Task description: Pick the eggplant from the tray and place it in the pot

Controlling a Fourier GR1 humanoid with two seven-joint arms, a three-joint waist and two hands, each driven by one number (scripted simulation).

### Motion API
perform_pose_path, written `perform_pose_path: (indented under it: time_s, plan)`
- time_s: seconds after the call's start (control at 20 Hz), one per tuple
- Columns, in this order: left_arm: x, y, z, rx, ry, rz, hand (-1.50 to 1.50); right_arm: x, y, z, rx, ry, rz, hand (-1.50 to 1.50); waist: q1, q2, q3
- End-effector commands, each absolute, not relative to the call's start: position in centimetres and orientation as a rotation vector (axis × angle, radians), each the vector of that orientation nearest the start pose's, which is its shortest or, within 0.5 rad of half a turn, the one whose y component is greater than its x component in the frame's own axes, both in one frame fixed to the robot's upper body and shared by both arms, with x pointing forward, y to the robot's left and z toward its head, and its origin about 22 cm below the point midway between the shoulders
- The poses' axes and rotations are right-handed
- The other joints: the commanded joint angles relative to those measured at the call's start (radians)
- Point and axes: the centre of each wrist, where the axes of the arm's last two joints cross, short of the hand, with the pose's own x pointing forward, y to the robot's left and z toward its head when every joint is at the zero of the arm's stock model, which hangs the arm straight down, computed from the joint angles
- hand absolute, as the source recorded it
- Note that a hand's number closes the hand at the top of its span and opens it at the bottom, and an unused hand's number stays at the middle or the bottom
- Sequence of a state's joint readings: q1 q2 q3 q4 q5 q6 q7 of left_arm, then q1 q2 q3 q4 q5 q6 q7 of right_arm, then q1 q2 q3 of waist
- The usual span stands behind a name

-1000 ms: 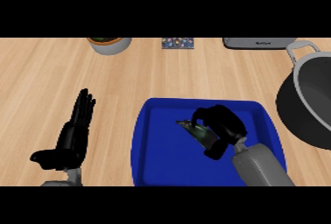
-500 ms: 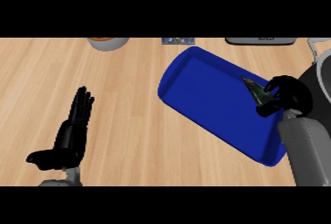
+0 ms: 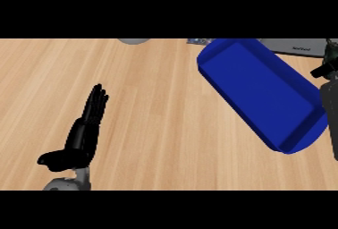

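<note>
The blue tray (image 3: pixel 264 89) lies slanted across the right side of the wooden counter, and nothing shows inside it. My right hand (image 3: pixel 328 67) is at the view's right edge, just past the tray's far right rim, mostly cut off. Its fingers look curled round a dark slender thing, the eggplant (image 3: pixel 329 48), of which only a tip shows above the hand. The grey right forearm (image 3: pixel 331 116) runs down the edge below it. My left hand (image 3: pixel 84 132) rests open at the lower left, fingers pointing up. The pot is out of view.
Along the counter's far edge sit the base of a grey plant pot, a small patterned item (image 3: pixel 196 41) and a flat grey appliance (image 3: pixel 305 46). Bare wood (image 3: pixel 165 112) spreads between my left hand and the tray.
The tray has swung round and slid to the far right. My right hand, curled on the eggplant, has lifted off the tray and moved to the right edge. The left hand stayed put.
</note>
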State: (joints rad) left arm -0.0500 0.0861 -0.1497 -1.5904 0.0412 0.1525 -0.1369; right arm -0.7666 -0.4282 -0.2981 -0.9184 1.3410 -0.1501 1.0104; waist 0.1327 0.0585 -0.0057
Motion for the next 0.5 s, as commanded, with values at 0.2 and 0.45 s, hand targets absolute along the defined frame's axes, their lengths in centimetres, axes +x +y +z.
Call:
perform_pose_path:
  time_s: [0.2, 0.45]
  plan:
    - [25.8, 18.7, 2.1, -0.035, -1.779, -0.095, 0.0, 43.1, -34.7, 19.1, -1.874, -0.209, -0.206, 1.5, 0.036, 0.007, 0.003]
    - [26.4, 18.5, 2.6, -0.028, -1.764, -0.079, 0.0, 44.0, -34.2, 19.2, -1.919, -0.126, -0.271, 1.5, 0.018, -0.001, 0.007]
